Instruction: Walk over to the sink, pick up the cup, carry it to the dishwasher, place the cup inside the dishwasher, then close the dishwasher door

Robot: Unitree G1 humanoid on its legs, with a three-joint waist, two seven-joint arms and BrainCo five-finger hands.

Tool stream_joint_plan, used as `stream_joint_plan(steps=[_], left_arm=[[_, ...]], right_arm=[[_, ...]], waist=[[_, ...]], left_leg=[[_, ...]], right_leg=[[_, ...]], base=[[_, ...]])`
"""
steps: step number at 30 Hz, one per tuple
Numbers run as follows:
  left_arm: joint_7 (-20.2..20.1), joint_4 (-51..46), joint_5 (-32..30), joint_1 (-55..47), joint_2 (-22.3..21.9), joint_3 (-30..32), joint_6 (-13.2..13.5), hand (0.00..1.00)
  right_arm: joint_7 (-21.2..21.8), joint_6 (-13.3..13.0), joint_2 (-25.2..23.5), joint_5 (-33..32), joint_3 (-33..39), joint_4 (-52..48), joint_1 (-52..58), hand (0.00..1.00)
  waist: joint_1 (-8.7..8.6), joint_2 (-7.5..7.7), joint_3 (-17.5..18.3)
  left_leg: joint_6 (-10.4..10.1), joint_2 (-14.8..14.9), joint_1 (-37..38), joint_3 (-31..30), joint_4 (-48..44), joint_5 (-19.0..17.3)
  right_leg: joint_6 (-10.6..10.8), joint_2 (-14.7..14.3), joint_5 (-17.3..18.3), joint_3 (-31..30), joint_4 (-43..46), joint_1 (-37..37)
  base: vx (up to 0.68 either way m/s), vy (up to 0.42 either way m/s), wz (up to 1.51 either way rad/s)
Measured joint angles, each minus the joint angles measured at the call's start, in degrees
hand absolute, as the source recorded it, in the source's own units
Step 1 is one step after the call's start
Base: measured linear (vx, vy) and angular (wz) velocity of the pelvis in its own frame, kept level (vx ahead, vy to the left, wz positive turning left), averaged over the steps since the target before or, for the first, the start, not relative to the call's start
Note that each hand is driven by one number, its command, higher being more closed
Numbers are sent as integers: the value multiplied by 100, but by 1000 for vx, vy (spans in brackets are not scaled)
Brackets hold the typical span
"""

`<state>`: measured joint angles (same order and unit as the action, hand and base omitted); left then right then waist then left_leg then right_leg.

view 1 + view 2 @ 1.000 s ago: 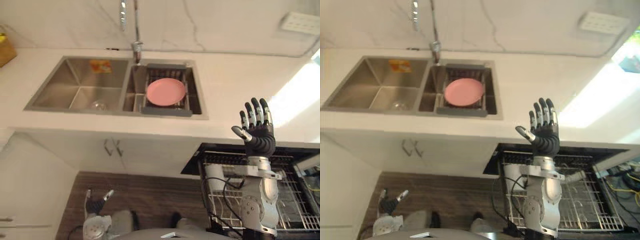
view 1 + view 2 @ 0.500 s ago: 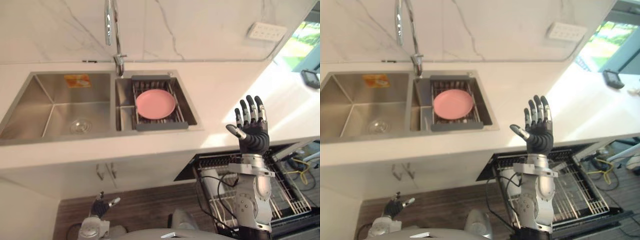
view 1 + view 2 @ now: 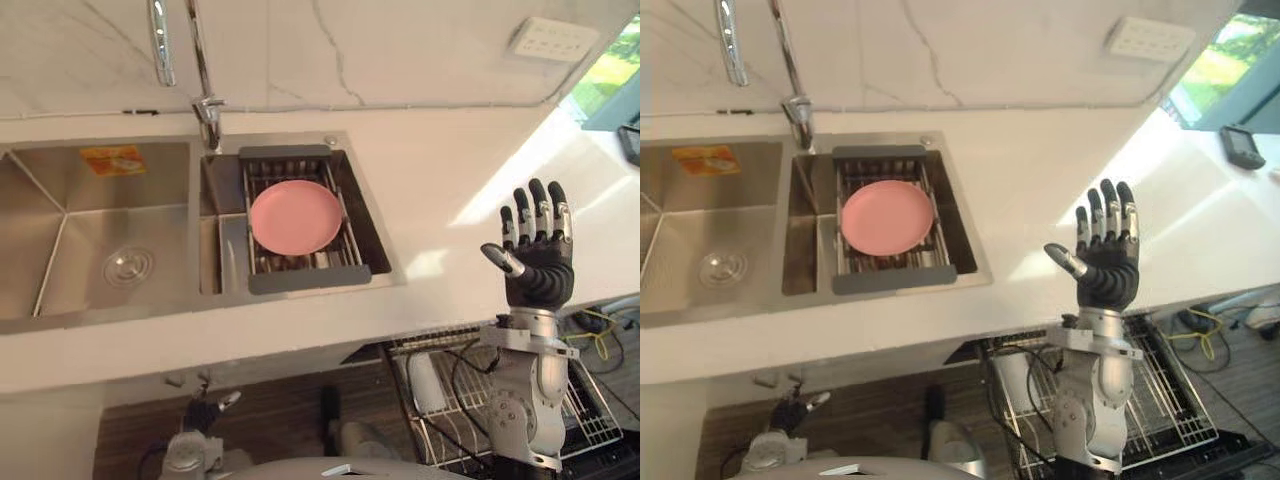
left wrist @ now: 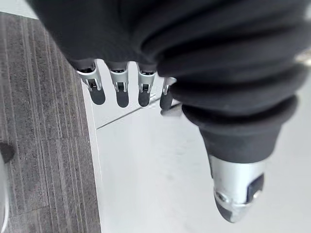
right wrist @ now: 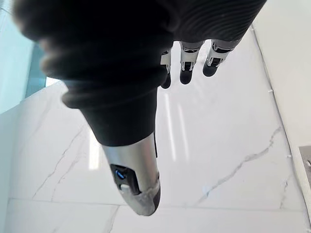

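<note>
The steel sink (image 3: 60, 250) is set in the white counter, with a pink plate (image 3: 296, 217) lying on a grey drainer rack in its right basin. My right hand (image 3: 535, 265) is raised upright over the counter's front edge, open and holding nothing; its straight fingers (image 5: 187, 68) face the marble wall. Below it stands the dishwasher's pulled-out wire rack (image 3: 1170, 400), and a white cup-like thing (image 3: 424, 383) sits at the rack's left end. My left hand (image 3: 205, 415) hangs low near the floor, with its fingers (image 4: 121, 92) straight and nothing in it.
A chrome faucet (image 3: 200, 70) rises behind the sink. A white wall socket (image 3: 553, 40) is at the upper right, and a dark device (image 3: 1246, 147) lies on the counter's far right. White cabinet fronts (image 3: 250, 365) sit under the counter, above dark wood flooring (image 4: 39, 121).
The whole picture has shifted as the camera moved in on the counter. My right hand stays raised and open, and my left hand stays low.
</note>
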<state>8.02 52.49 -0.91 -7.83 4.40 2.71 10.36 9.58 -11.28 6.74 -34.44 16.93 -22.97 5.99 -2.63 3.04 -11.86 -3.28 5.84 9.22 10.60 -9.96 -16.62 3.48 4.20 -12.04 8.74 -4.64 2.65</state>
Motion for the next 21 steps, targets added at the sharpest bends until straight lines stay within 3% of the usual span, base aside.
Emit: stream_joint_plan(steps=[2,4,5,6,10,13,17,21], left_arm=[[37,27,80,0,6,71,2,0],[154,76,83,7,12,228,16,0],[182,97,86,12,13,260,16,0],[220,113,115,14,15,362,11,0],[289,260,186,46,34,533,-52,0],[288,373,180,39,82,627,-177,0],[278,501,-63,-205,237,682,-303,0],[201,505,-166,-467,239,836,-370,0]], right_arm=[[7,134,17,23,-1,65,-67,0],[-21,426,200,773,-126,165,-98,0],[-41,452,277,1119,-200,165,-119,0],[-97,552,475,1755,-386,166,-250,0],[-159,591,1048,3514,-659,194,-858,0],[-134,661,1429,4489,-834,364,-1149,0],[189,790,1774,5942,-1078,630,-1540,0],[439,806,1996,6639,-1384,823,-1595,0]], waist=[[23,-13,3],[57,-29,14],[63,-37,18],[73,-41,20],[107,-56,33],[108,-26,143],[144,30,266],[246,109,351]], left_leg=[[-32,18,1,-61,97,58],[-161,94,29,-84,266,214],[-166,111,80,-54,306,243],[-201,139,94,42,336,304],[-204,141,148,222,371,467],[-214,104,192,217,510,591],[-220,119,178,215,717,721],[-223,182,90,243,740,741]], right_leg=[[12,2,15,102,-2,-1],[4,-6,91,350,-39,-57],[-1,-15,103,390,-40,-76],[-13,-29,114,419,-41,-90],[-37,-16,92,477,-44,-151],[-41,17,89,510,-47,-154],[-119,52,211,821,-49,-137],[-149,38,242,962,-48,-123]], base=[[43,-32,28],[57,-38,45],[68,-46,29],[53,-41,11],[10,-8,1],[-56,-21,7],[-92,-40,19],[-87,-48,2]])
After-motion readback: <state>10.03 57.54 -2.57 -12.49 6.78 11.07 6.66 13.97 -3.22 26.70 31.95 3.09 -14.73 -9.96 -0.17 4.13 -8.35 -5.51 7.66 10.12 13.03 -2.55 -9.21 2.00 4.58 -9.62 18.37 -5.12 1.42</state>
